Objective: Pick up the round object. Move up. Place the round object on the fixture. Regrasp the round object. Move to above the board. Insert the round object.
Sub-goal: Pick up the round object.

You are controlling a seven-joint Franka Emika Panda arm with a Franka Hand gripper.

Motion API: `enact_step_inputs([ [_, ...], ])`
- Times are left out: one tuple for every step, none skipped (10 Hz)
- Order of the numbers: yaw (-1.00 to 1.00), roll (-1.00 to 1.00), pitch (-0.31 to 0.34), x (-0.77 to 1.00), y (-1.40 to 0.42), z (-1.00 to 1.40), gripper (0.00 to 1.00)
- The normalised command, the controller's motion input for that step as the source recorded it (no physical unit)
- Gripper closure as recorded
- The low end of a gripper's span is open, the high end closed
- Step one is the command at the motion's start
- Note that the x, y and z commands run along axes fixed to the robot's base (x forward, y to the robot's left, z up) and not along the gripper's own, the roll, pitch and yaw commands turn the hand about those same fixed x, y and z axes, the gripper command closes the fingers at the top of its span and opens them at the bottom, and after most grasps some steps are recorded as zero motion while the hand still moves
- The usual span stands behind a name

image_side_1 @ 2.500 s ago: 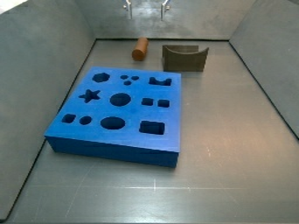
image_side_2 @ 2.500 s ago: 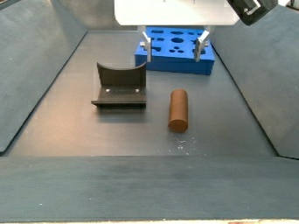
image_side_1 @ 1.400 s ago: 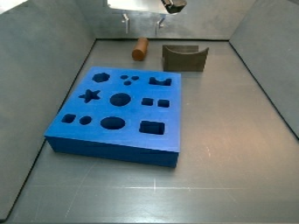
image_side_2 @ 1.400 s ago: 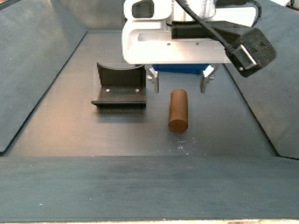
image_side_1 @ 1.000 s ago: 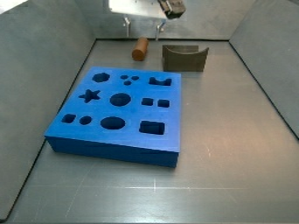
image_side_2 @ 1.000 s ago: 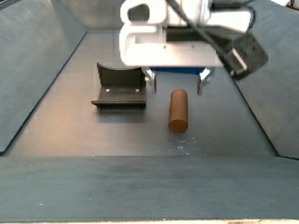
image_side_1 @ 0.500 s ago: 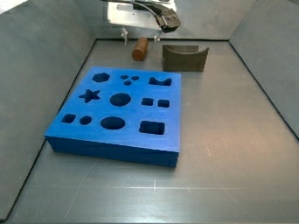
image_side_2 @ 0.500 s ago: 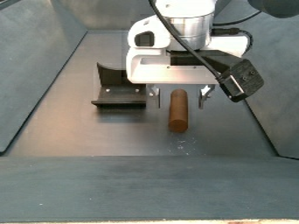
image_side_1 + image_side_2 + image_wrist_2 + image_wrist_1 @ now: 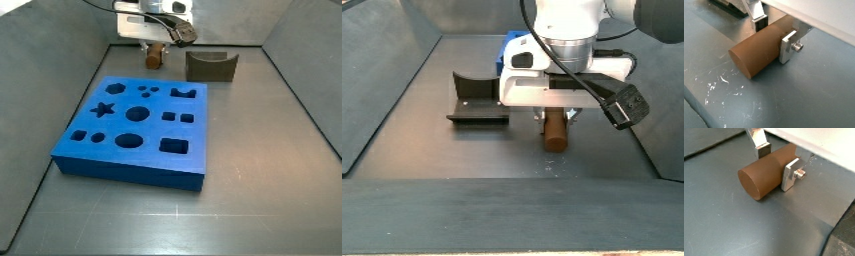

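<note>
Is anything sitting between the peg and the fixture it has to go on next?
Nothing visible. The peg lies on the floor with the tool down around it, one finger on each side. The floor between it and the fixture beside it looks bare.

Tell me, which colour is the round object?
Brown round object, clearest in a wrist view.

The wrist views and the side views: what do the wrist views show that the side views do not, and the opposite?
The wrist views show more closely the fingers flanking the round object, one on each side, and its flat circular end; actual contact is unclear. Only the side views show the board, the fixture standing empty beside the round object, and the arm above. Both share the gripper low over the round object lying on the floor.
</note>
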Motion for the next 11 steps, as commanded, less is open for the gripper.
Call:
enact_step_inputs([
  [0.0,0.03,0.006,-0.01,0.0,-0.03,1.0],
  [0.0,0.01,0.0,0.0,0.0,-0.02,1.0],
  [0.0,0.01,0.0,0.0,0.0,0.0,1.0],
  [0.0,0.01,0.0,0.0,0.0,0.0,1.0],
  [0.0,0.01,0.0,0.0,0.0,0.0,1.0],
  [0.0,0.04,0.0,0.0,0.0,0.0,1.0],
  [0.0,0.11,0.0,0.0,-0.01,0.0,1.0],
  [0.0,0.0,0.0,0.0,0.0,0.0,1.0],
  [0.0,0.0,0.0,0.0,0.0,0.0,1.0],
  [0.0,0.0,0.0,0.0,0.0,0.0,1.0],
  [0.0,0.0,0.0,0.0,0.0,0.0,1.0],
])
